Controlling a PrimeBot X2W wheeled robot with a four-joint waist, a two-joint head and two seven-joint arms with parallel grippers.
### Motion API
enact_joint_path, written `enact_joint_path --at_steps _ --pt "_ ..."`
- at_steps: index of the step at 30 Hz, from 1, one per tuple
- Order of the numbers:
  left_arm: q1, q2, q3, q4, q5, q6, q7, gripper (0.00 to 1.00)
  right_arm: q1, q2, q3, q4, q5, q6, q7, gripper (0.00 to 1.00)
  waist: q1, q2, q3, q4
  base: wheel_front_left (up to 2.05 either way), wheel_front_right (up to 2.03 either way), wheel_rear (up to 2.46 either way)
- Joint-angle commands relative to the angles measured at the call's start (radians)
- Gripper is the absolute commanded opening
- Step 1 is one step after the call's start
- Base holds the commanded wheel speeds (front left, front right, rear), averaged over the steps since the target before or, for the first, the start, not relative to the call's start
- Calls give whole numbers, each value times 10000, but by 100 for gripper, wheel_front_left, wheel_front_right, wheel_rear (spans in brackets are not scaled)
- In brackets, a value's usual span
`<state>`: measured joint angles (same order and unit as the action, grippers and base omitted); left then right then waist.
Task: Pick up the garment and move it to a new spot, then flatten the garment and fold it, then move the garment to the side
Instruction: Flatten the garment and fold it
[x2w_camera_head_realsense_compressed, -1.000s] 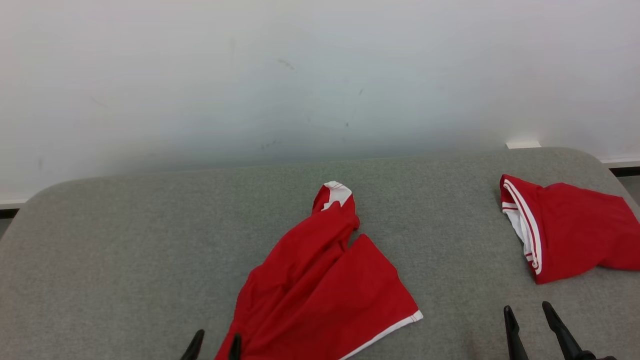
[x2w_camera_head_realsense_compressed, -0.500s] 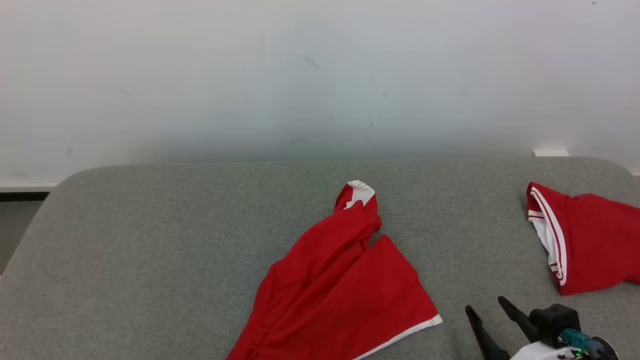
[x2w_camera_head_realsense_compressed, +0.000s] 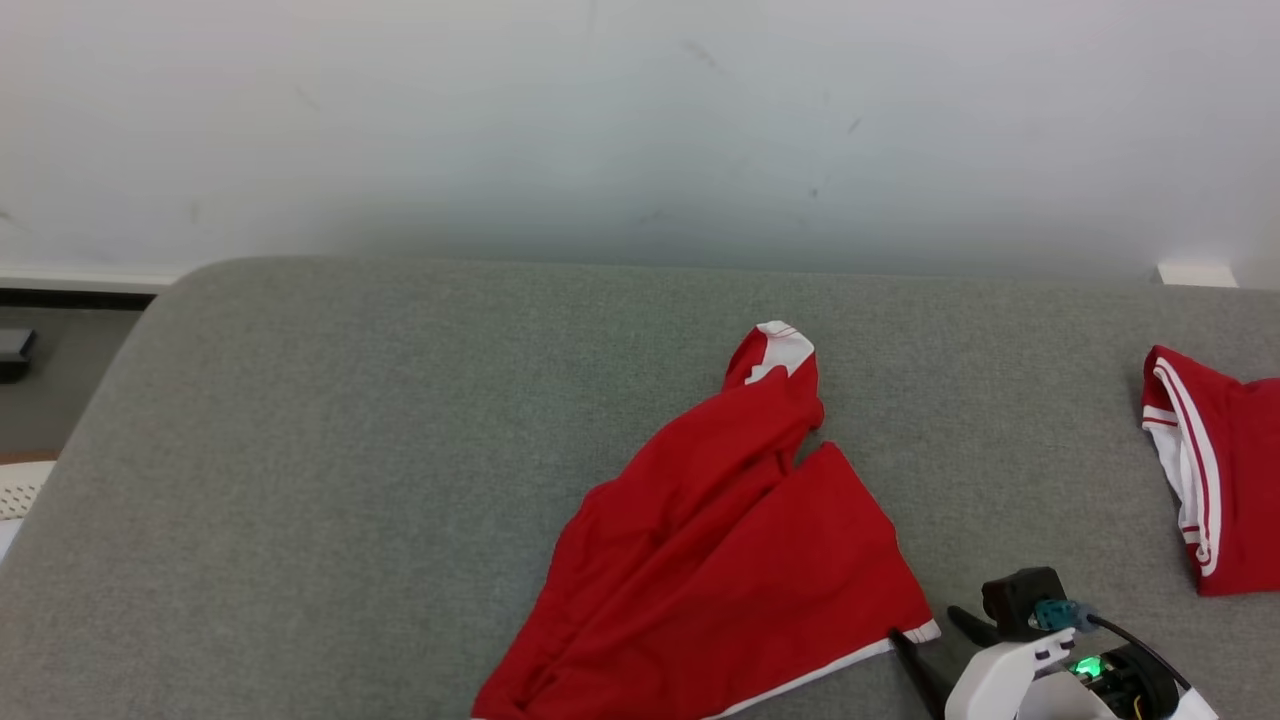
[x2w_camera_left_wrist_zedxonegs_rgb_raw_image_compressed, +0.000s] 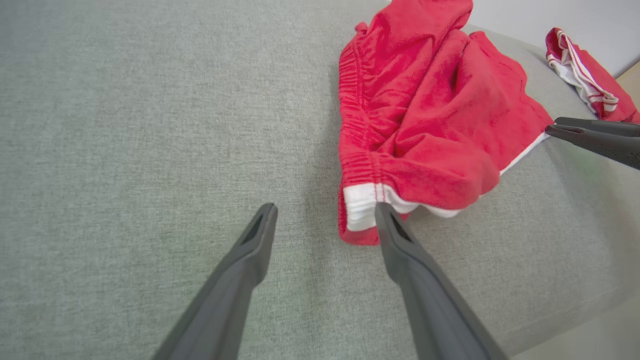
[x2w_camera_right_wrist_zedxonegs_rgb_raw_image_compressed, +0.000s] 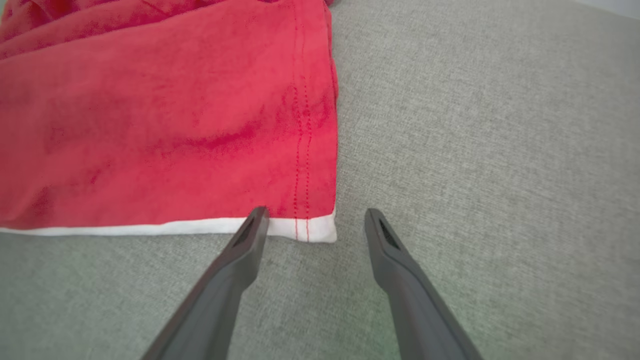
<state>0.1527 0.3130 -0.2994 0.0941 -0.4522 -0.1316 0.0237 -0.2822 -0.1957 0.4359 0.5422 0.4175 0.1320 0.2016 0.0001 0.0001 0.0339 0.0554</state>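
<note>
Here left end effector (x2w_camera_left_wrist_zedxonegs_rgb_raw_image_compressed: 325, 212), right end effector (x2w_camera_right_wrist_zedxonegs_rgb_raw_image_compressed: 315, 215) gaped empty; crumpled red cloth garment (x2w_camera_head_realsense_compressed: 720, 560) just ahead; shallow pinch could miss hem (x2w_camera_right_wrist_zedxonegs_rgb_raw_image_compressed: 200, 227), snag grey surface (x2w_camera_head_realsense_compressed: 350, 450).

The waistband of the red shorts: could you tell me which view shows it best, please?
Left wrist view: the gathered waistband runs clearly down the shorts' edge. The head view shows mainly the legs; the right wrist view, a white-trimmed hem.
</note>
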Motion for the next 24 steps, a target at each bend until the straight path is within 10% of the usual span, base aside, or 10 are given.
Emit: enact_joint_path --at_steps 1,21,23,24 --pt "-171 107 -88 74 -189 20 -57 100 -227 -33 43 162 55 -28 14 100 -1 -1 172 55 0 0 0" --pt "-1556 827 -1806 648 -1903 20 -127 100 -1223 287 1497 1383 1034 -25 869 100 -1 -1 778 -87 0 0 0" --pt "-1686 848 -1968 741 -2056 20 -149 48 -1240 412 1846 1325 1244 24 1055 100 -1 -1 820 -114 0 0 0" --pt "-1755 881 -2010 792 -2137 21 -198 39 -1240 452 2050 1251 1390 44 1164 73 -1 -1 839 -124 0 0 0"
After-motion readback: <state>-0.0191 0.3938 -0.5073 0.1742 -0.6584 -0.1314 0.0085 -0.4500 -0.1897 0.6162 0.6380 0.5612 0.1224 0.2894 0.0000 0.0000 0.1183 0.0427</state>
